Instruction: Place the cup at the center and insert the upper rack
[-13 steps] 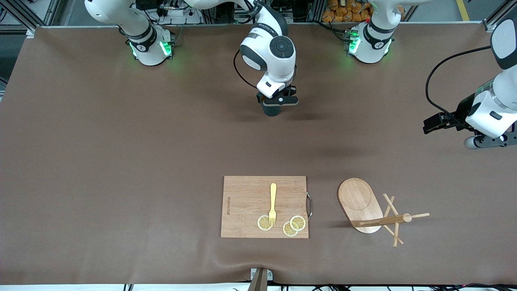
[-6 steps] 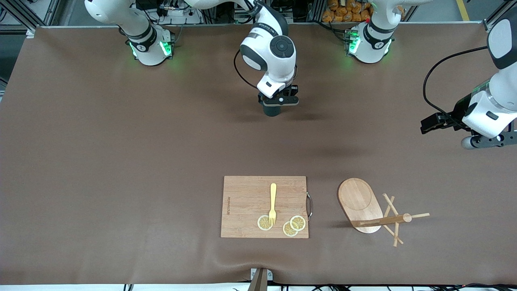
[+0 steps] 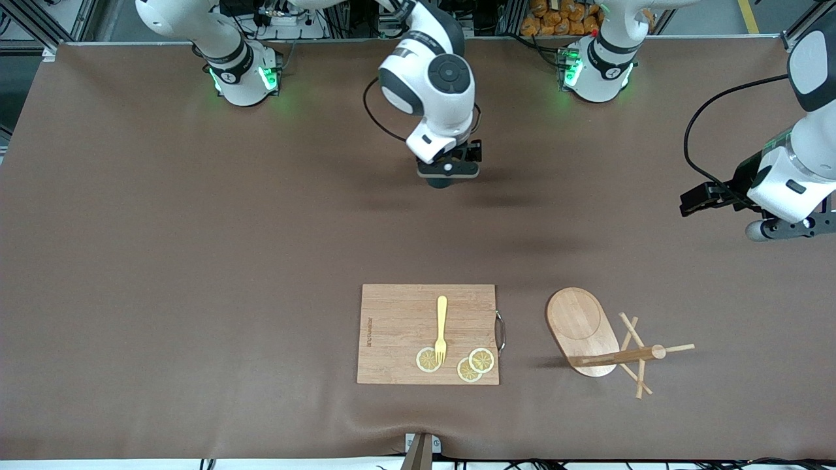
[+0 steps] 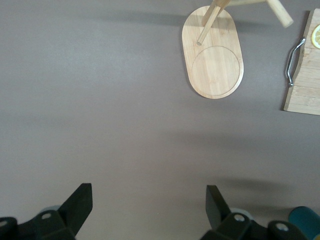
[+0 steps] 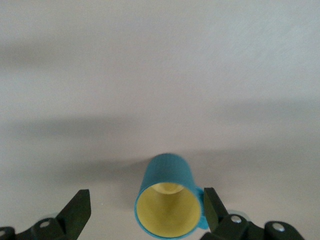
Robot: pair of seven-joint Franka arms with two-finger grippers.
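Brown table mat, 2 arms. Right gripper (image 3: 449, 171) hovers over the teal cup (image 5: 167, 202), fingers spread and released; the cup stands upright on the mat directly beneath, between the fingers, not held. Mug tree (image 3: 604, 346) stands upright, post pointing up. Left gripper (image 4: 147, 210), nearer to it, waits with jaws wide, holding nothing.

Right gripper (image 3: 448, 171) has let go of the cup (image 5: 168, 202): jaws were clamped on it a second ago, now spread wide with the cup standing free on the counter between them. Right wrist has risen and shifted slightly toward its base, covering more of the cup in the front view. Left gripper (image 3: 693, 202) drifted sideways a little early on, then stopped.
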